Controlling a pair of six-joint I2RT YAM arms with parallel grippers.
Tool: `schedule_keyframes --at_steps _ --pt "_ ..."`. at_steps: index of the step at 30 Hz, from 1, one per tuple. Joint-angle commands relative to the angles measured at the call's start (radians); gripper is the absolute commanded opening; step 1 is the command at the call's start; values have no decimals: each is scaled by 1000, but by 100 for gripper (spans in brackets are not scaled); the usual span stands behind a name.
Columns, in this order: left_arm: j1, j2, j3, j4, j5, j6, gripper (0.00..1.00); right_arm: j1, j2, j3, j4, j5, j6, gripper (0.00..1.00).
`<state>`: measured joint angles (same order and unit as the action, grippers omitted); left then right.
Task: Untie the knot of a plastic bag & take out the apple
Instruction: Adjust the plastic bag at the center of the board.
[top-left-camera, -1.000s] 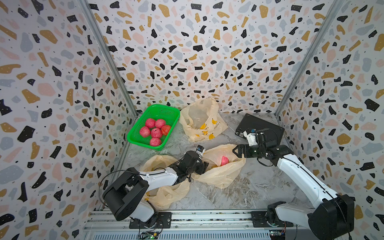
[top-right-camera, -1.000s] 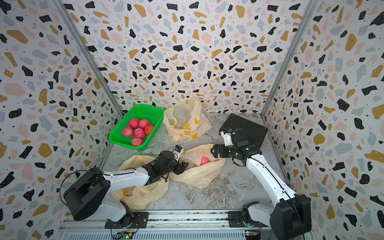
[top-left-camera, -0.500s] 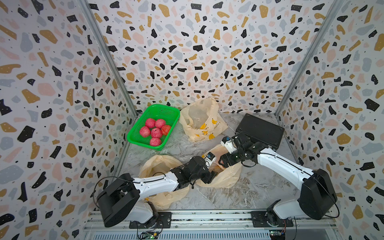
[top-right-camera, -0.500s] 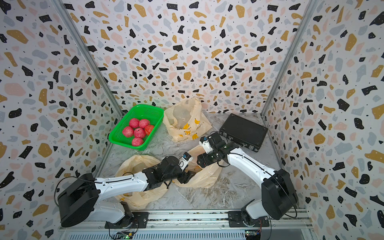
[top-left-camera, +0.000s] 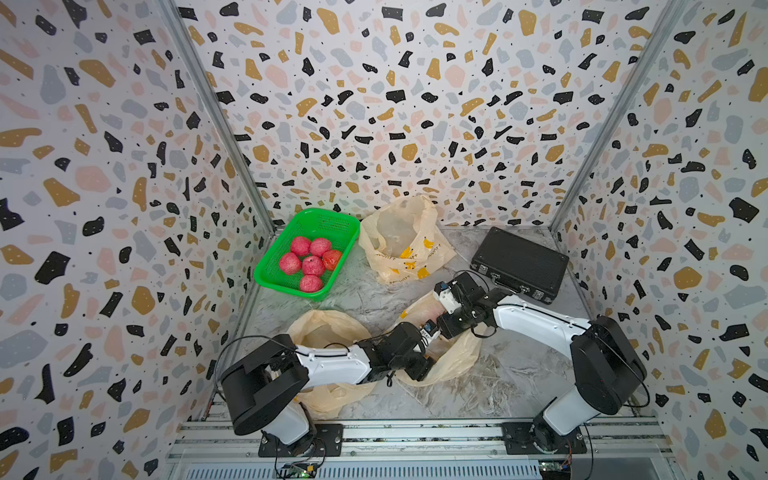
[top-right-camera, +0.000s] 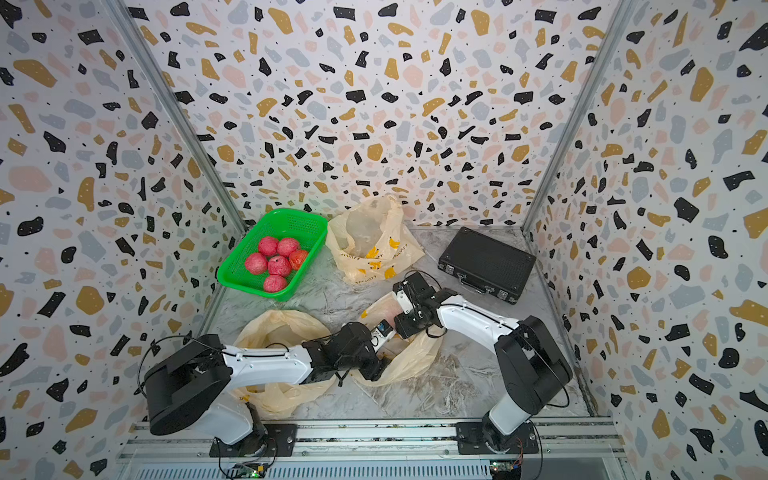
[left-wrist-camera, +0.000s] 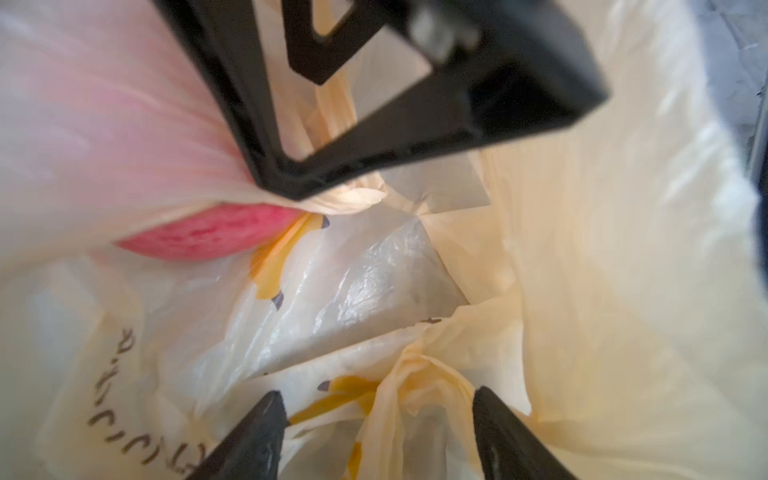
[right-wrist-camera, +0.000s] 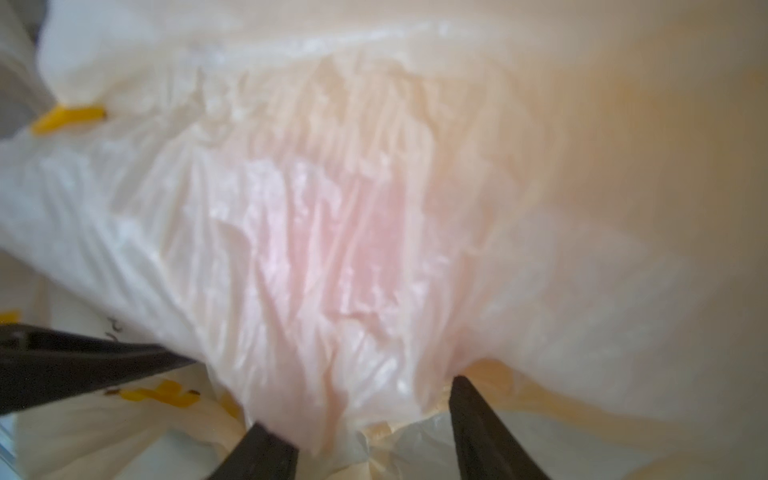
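Right gripper (right-wrist-camera: 357, 407) has reached the bag (top-left-camera: 457, 359), jaws half-open around its film.

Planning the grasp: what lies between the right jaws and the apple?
The plastic bag; the right wrist view shows the apple only as pink behind it.

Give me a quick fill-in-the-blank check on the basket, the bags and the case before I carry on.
1. The green basket holds ___ red apples.
2. The table carries ___ plastic bags in all.
3. The closed case near the back right corner is ___ in colour.
4. In the left wrist view, the apple lies ___ the centre bag.
Missing words: six; three; black; inside.
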<state>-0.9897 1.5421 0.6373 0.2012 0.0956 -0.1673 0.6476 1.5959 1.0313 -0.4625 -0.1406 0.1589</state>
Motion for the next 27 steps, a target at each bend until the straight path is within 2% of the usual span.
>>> schedule_keyframes --at_steps 1,3,6,10,16,20,25,27 --pt "-6 13 0 18 -4 17 72 0 -27 51 -27 57 16 42" --pt "-6 16 -16 24 -10 12 72 -3 -43 61 -39 65 20 28" --pt "-6 18 -32 35 -13 5 73 -14 -58 68 -28 53 37 13" --pt "-6 0 -37 33 -26 2 73 -30 -74 94 -26 55 44 1" --pt "-6 -7 -41 18 -37 3 73 -45 -89 161 -31 80 31 0" --pt "-6 -14 -39 16 -49 5 73 -95 -4 167 18 57 44 0" --pt "-6 -38 -37 9 -60 7 74 -136 79 132 91 146 24 0" --pt "-6 -47 -40 7 -60 9 74 -164 88 102 149 141 38 0"
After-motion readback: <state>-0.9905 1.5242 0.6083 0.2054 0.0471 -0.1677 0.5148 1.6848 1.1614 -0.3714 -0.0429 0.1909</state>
